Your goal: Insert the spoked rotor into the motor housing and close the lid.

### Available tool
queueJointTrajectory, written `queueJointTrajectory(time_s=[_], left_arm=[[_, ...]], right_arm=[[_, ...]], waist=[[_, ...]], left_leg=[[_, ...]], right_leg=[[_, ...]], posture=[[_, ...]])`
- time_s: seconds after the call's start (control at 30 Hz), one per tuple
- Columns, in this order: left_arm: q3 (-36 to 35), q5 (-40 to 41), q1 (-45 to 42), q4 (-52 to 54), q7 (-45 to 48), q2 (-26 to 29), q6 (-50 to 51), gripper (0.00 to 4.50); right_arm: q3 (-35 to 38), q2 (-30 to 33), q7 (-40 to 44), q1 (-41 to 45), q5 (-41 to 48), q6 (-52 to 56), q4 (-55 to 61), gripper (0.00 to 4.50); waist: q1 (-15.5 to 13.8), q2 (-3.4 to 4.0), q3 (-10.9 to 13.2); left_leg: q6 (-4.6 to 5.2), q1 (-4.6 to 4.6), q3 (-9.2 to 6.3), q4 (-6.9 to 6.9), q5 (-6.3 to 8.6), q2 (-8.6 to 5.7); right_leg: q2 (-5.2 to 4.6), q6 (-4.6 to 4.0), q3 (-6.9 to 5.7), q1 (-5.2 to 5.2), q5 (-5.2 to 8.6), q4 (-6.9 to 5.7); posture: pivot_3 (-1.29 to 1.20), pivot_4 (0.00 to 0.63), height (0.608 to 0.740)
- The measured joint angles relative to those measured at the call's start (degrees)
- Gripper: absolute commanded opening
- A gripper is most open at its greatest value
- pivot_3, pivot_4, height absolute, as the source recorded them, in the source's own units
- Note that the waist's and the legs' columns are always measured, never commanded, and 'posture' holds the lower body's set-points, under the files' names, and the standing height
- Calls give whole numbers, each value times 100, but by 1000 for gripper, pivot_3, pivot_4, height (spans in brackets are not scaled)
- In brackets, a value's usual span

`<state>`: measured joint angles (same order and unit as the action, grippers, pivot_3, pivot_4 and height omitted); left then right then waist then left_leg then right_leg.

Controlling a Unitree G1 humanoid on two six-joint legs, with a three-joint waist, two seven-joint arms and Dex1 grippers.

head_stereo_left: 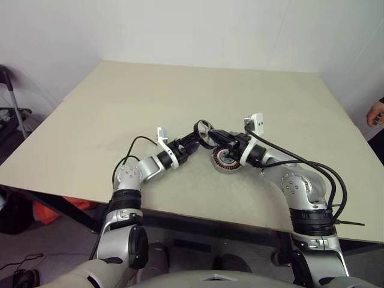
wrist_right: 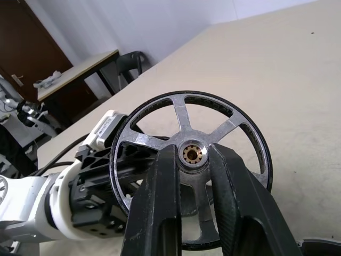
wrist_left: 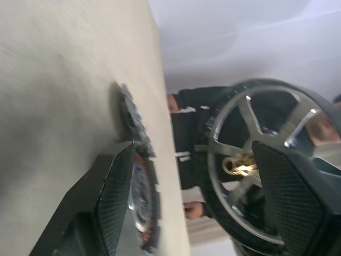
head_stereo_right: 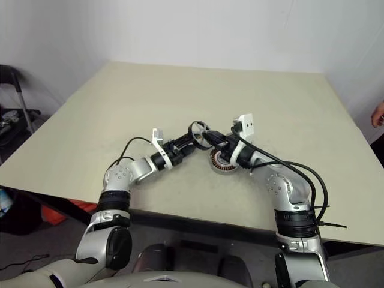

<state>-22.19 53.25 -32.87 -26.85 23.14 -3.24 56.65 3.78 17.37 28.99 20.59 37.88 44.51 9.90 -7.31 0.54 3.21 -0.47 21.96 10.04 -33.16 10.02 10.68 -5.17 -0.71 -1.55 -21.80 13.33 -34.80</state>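
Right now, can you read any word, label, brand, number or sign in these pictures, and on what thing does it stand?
None can be read.
Spoked rotor: bare metal, no marking.
Motor housing: no lettering to make out.
White block above the right gripper: two dark dots, no text.
Table: plain.

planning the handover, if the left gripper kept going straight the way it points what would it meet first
Most likely the dark-rimmed silver spoked rotor, pinched at its hub by the right gripper. The open left gripper points at it, though depth is unclear.
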Motion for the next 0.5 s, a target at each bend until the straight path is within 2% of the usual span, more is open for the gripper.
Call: queueJointTrajectory(time_s=[0.33, 0.5], left_arm=[[19, -293, 70, -119, -1, 201, -397, 3701], [85, -483, 127, -145, 41, 398, -584, 3701]], right_arm=[[-14, 29, 11, 31, -22, 72, -11, 436], [-200, 801, 92, 25, -479, 79, 171, 436]], waist=[[1, 0, 0], [-10, 0, 0]], left_leg=[[0, 0, 0, 0, 0, 0], [-2, -2, -1, 0, -1, -1]], right_leg=[[0, 0, 0, 0, 0, 0], [0, 2, 0, 5, -1, 1]], posture=[[0, 0, 740], [0, 0, 740]])
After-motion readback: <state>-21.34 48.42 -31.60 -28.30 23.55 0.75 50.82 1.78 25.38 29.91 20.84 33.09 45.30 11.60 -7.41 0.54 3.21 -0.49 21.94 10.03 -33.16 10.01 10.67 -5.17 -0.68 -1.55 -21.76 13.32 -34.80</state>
